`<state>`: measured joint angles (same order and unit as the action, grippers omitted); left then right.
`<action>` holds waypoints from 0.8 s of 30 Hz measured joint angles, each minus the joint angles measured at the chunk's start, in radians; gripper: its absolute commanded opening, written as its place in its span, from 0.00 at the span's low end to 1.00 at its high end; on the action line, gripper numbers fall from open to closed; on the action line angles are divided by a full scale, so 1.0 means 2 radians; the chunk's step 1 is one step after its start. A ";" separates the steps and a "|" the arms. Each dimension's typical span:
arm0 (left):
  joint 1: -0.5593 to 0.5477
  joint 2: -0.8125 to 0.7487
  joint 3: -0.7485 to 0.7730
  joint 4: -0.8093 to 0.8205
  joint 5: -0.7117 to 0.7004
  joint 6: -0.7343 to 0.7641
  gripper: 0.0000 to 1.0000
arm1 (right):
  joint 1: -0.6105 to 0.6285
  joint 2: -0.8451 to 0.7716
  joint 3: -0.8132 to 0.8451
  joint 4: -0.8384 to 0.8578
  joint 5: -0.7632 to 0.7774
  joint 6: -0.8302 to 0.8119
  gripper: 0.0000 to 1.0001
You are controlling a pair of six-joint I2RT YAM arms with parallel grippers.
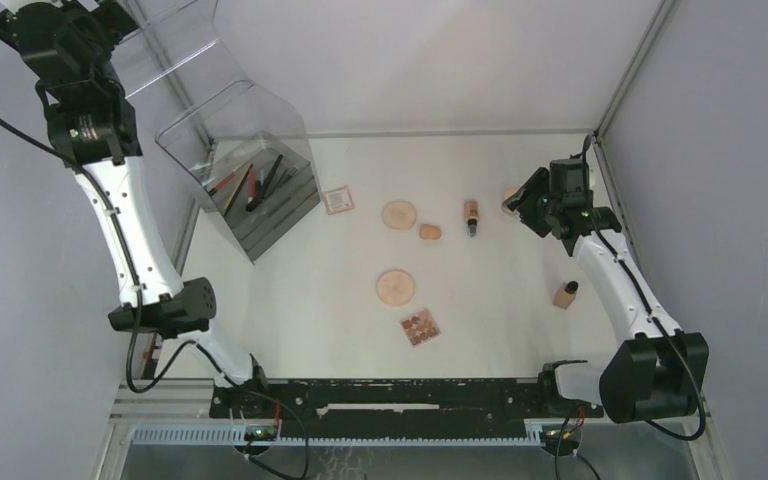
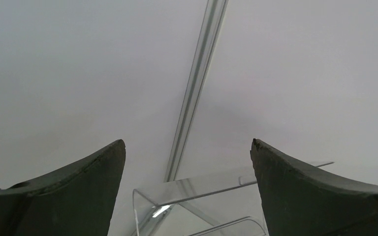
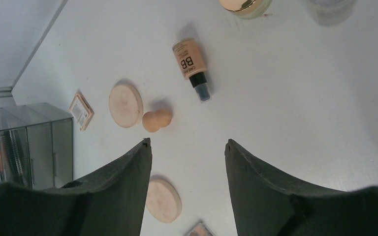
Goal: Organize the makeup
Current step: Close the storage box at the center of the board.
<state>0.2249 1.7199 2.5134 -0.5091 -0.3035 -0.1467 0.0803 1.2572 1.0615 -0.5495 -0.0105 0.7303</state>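
– Got how far?
– Partway; spotted brushes (image 1: 270,175) in the organizer (image 1: 282,216); found BB bottle (image 3: 191,64), sponge (image 3: 156,119) and discs (image 3: 126,104) loose on the table (image 1: 500,320).
– And the grippers?
– Held nothing; left gripper spread wide, right gripper (image 3: 188,145) part open; likely needed lowering over the BB bottle, then closing.

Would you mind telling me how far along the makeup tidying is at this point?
Early on. Done: brushes and pencils sit in the clear organizer. In hand: nothing; the left tool and right tool are both open and empty. Left: two discs, two palettes, bottle, sponge, jar and a small tan piece lie loose on the table.
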 measured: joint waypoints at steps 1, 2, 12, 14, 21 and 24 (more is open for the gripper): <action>0.008 0.007 0.000 -0.002 0.010 -0.006 1.00 | 0.000 0.000 0.000 -0.001 -0.002 -0.002 0.63; 0.015 0.013 0.000 -0.004 0.019 -0.010 1.00 | -0.001 0.000 0.000 -0.001 -0.003 -0.003 0.63; 0.042 0.036 -0.027 -0.057 0.111 -0.041 0.98 | -0.003 0.000 0.000 -0.011 -0.009 -0.009 0.62; 0.042 0.032 -0.029 -0.061 0.124 -0.047 0.97 | -0.003 0.000 0.000 -0.012 -0.009 -0.009 0.62; 0.040 -0.011 -0.065 -0.104 0.192 -0.071 0.92 | -0.003 -0.001 0.000 -0.016 -0.012 -0.009 0.61; 0.035 -0.042 -0.101 -0.113 0.214 -0.071 0.94 | -0.003 -0.003 0.000 -0.016 -0.012 -0.009 0.61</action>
<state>0.2943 1.6360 2.3112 -0.7341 0.1238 -0.2890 0.0734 1.2503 1.0615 -0.5812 -0.0353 0.7128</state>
